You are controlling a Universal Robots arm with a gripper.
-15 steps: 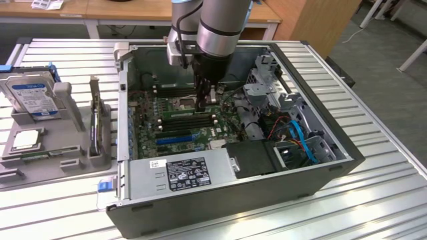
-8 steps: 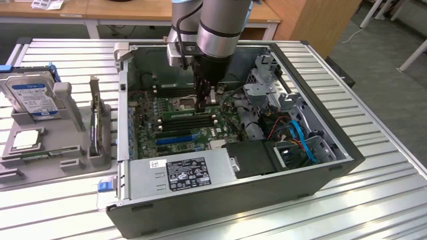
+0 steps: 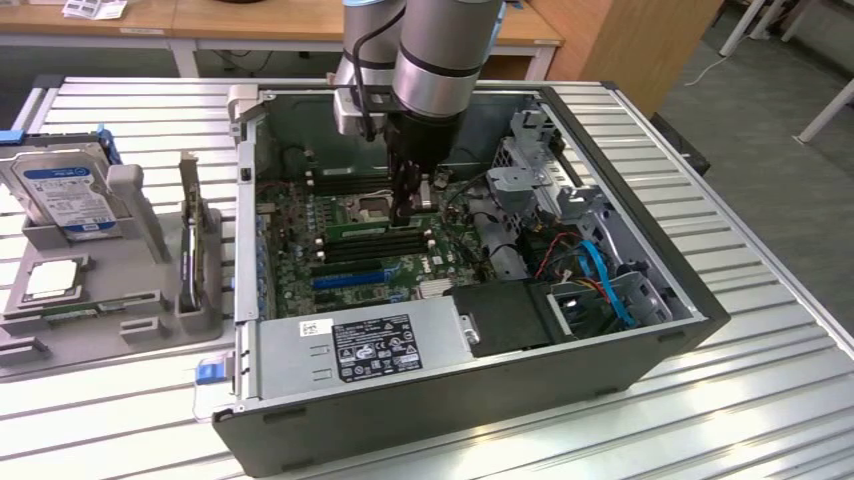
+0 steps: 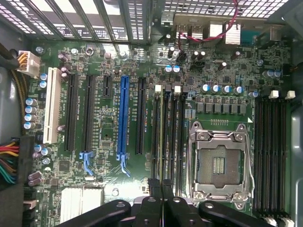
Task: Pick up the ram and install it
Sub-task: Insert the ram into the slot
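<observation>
The surface point(image 3: 747, 330) is a wide top of metal slats. On it stands an open computer case point(image 3: 534, 400), with the side panel off, so the inside is seen from above. The robot arm point(image 3: 441, 50) comes down from above into the case.

On the exterior view's left, beside the case, lies a grey tray point(image 3: 80, 350). It carries a hard drive point(image 3: 64, 195) that leans in a holder, a card point(image 3: 198, 250) that stands on its edge, and a square silver chip point(image 3: 51, 280).

Inside the case, the power supply point(image 3: 360, 345) sits against the near wall. The green motherboard point(image 4: 109, 123) covers the floor of the case. It has a row of long expansion slots, one of them blue point(image 4: 123, 118), and an empty CPU socket point(image 4: 218, 163) with a metal frame.

The ram point(image 4: 162, 137) stands on its edge in one of the black memory slots point(image 4: 176, 137) between the expansion slots and the CPU socket. In the exterior view it shows as a thin green strip point(image 3: 360, 229) above the board. I cannot tell if it is pushed fully into the slot.

The end effector point(image 4: 162, 187) is directly over one end of the ram, low inside the case point(image 3: 407, 205). Its two black fingers point(image 4: 155, 187) stand narrow, almost pressed together, and the edge of the ram runs into the seam between them. I cannot tell if they pinch this edge or only rest on it.
</observation>
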